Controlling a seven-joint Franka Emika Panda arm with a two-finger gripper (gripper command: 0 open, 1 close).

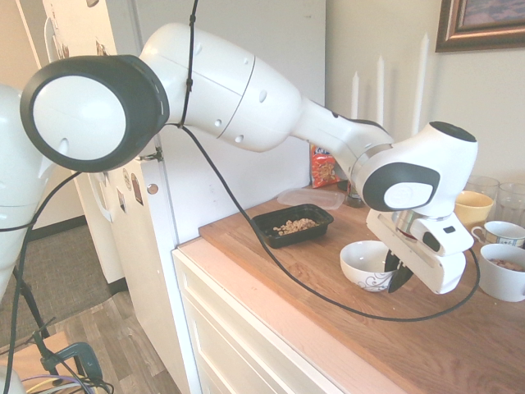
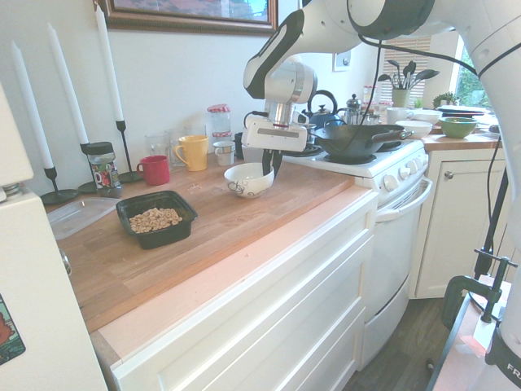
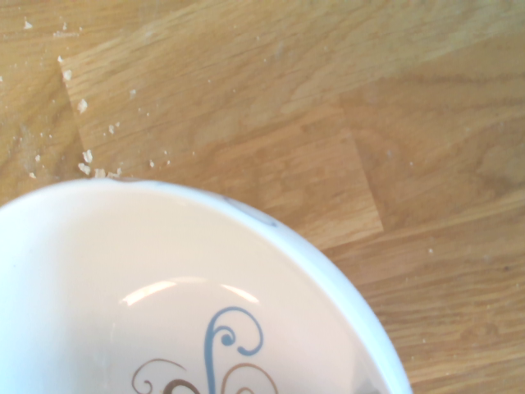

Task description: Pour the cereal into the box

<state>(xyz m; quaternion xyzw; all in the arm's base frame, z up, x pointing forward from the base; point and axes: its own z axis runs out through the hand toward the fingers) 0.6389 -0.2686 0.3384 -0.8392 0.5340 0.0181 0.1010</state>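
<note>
From the first exterior view, I see my tool [image 1: 399,275] clamped on the rim of the white ceramic bowl with dark squiggles [image 1: 367,264], standing on the wooden surface [image 1: 328,328]. Well away, the shallow black plastic box [image 1: 293,223] holds the tan puffed cereal [image 1: 294,226]. The second exterior view shows the same. The wrist view shows the bowl's inside bare, crumbs [image 3: 86,160] nearby.

My wooden bench [image 2: 244,224], loaded along the wall.
I see the box [image 2: 156,218] with cereal [image 2: 155,218], white bowl [image 2: 248,179], clear lid [image 2: 77,217], red mug [image 2: 154,169], yellow mug [image 2: 193,152], candlesticks [image 2: 124,155], crumbs [image 3: 86,156].
</note>
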